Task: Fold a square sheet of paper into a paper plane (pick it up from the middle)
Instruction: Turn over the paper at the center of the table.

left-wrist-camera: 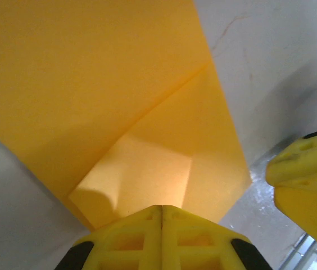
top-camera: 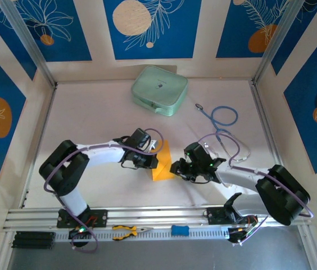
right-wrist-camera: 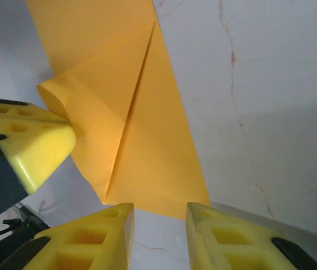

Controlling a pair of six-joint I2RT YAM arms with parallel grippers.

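Sheet of paper (top-camera: pixel 163 169) (left-wrist-camera: pixel 108 84) (right-wrist-camera: pixel 147 152): orange-yellow, plain, partly folded into a narrow shape. It lies mid-surface (top-camera: pixel 102 118), long axis running near to far. Two flaps overlap along diagonal creases. One left-hand corner curls up off the surface; the remainder lies flat.
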